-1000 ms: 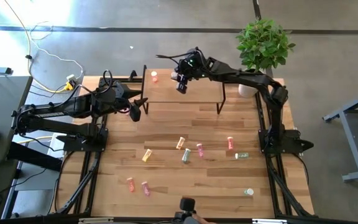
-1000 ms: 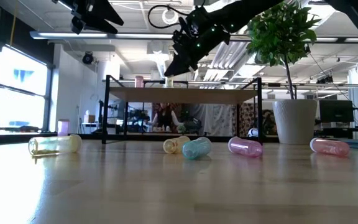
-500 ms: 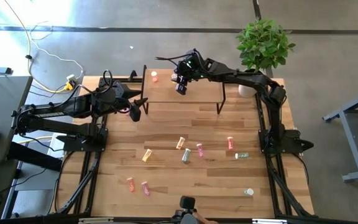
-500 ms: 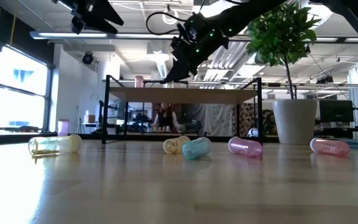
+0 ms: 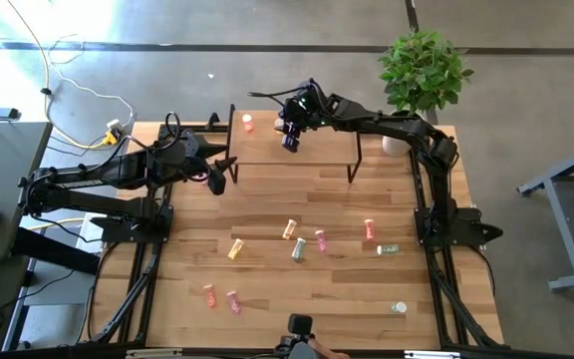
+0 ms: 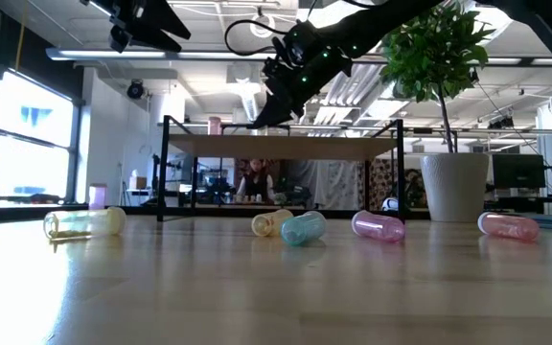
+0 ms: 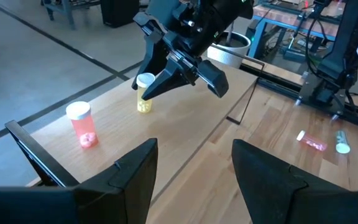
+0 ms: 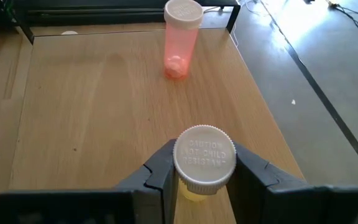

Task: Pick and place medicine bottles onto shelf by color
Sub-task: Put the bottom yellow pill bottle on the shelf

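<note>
While the left arm waits over the left side of the table [image 5: 267, 199], its left gripper [image 5: 216, 179] is held in the air just off the left end of the shelf [image 5: 322, 150], with the fingers [image 7: 135, 171] spread and nothing between them. The right gripper [image 5: 290, 137] is reached over the shelf top, where its fingers [image 8: 160, 168] are pinched on the white cap of a yellow bottle [image 8: 204, 160]. That bottle [image 7: 145, 93] is seen standing upright on the light wood surface, near the shelf's left half. A red-orange bottle [image 8: 180, 38] is stood upright close to the shelf's left back corner, apart from the yellow one. On the table in front of the shelf, further medicine bottles are left lying on their sides: a yellow bottle [image 5: 235, 249], another yellow one [image 5: 289, 229], a pale green one [image 5: 298, 249], a pink one [image 5: 320, 240], a red-orange one [image 5: 369, 229], and a pale green one [image 5: 387, 249]. Nearer the front edge, a red-orange bottle [image 5: 209, 294] and a pink bottle [image 5: 233, 301] are lain just beside each other, and one pale green bottle [image 5: 399, 308] is set well apart to the right. A potted plant [image 5: 422, 70] is stood at the back right corner.
</note>
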You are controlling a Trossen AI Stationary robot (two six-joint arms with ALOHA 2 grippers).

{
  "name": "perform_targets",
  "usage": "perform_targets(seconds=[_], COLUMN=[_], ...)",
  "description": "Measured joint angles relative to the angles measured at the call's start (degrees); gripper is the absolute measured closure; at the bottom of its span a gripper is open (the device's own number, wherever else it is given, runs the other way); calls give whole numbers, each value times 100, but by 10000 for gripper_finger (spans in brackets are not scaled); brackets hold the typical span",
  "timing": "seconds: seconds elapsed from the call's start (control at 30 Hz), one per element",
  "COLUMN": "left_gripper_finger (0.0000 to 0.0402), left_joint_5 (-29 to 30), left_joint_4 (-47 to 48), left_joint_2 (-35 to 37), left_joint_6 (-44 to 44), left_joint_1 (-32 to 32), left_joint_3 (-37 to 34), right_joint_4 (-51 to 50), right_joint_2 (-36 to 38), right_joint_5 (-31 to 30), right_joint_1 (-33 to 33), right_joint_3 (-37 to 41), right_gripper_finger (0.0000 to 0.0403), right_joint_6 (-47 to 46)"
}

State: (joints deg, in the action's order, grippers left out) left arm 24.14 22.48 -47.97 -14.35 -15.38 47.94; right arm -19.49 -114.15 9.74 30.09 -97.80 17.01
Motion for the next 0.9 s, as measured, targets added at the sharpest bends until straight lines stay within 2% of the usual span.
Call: perform_targets(seconds=[0.33,0.53,0.9], left_gripper_finger=[206,206,206], left_joint_5=[-105,-104,-104], left_joint_4=[0,0,0], left_joint_2=[0,0,0], left_joint_6=[2,1,0], left_joint_1=[-1,-1,-1], left_joint_3=[0,0,0], right_joint_4=[2,33,52], right_joint_2=[0,0,0], right_joint_5=[44,-22,-26], right_joint_1=[0,2,2], right_joint_3=[0,0,0], right_gripper_finger=[302,278,260], right_joint_6=[47,49,-11])
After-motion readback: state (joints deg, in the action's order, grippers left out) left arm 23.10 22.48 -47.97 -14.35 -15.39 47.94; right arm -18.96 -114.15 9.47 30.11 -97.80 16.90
